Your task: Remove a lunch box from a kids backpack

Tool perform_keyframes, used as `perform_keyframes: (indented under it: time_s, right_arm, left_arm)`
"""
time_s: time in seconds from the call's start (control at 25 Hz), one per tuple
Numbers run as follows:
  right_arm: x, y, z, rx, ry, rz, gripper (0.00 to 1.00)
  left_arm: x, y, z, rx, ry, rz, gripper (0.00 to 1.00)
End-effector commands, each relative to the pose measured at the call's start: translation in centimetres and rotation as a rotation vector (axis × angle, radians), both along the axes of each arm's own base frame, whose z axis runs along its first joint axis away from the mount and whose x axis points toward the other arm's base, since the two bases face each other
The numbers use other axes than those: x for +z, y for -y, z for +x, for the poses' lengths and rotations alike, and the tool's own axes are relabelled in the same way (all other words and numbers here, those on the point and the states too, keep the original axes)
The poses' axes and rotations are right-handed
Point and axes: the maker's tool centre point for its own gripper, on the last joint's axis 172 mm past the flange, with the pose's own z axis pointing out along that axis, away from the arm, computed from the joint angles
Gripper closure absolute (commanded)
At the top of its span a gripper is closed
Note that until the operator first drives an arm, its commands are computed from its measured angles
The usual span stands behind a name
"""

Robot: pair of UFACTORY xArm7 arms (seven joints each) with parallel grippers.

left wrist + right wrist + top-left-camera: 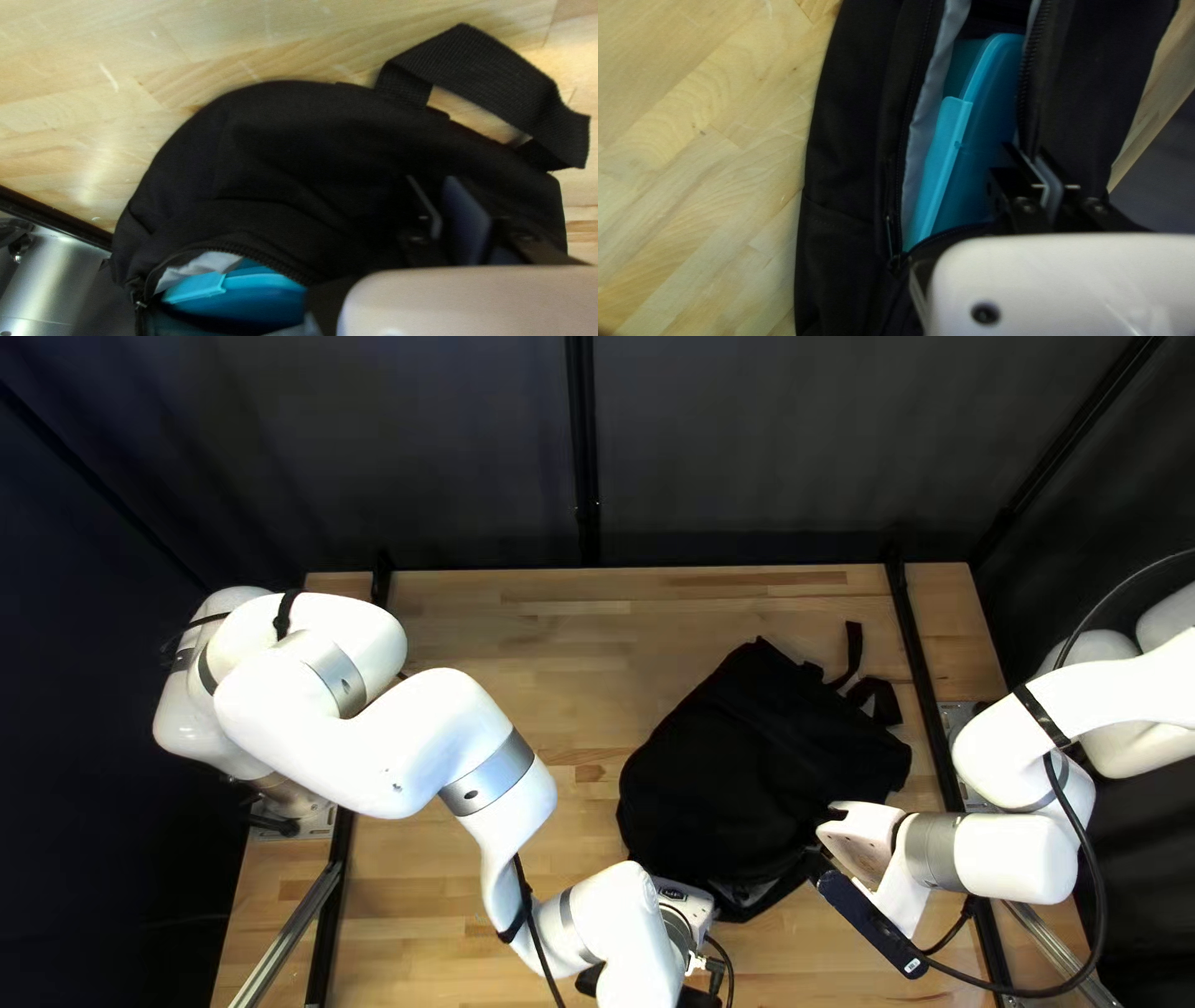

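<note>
Got R gripper (818, 851) pinched on backpack (759, 759) edge by zip (1026, 93), L gripper (685, 911) part-open, narrow gap, over black cloth; see teal lunch box (978, 165) inside, thru open zip

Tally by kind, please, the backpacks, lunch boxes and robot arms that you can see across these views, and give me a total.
Backpack: 1
Lunch box, partly visible inside: 1
Robot arms: 2 (left arm, right arm)
Total: 4
</note>
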Motion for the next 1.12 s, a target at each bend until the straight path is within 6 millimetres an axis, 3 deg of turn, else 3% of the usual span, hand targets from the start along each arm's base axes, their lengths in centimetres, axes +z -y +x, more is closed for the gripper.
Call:
perform_keyframes:
  time_s: [0.04,0.32,0.6,1.12]
  right_arm:
    - [1.2,0.1,1.8,0.002,-0.006,-0.001,1.00]
    - [2.1,0.2,3.3,0.004,-0.013,0.003,1.00]
    - [2.4,0.1,1.4,-0.013,-0.011,-0.001,1.00]
    - [2.6,-0.4,1.8,-0.019,-0.020,0.000,1.00]
  left_arm:
    - [0.3,-0.7,0.2,0.004,0.004,0.011,1.00]
    - [2.3,0.3,-1.5,-0.009,0.004,0.020,1.00]
    - [4.0,0.0,-5.3,-0.026,-0.012,0.023,1.00]
    - [3.2,-2.1,-5.2,-0.054,-0.014,-0.017,1.00]
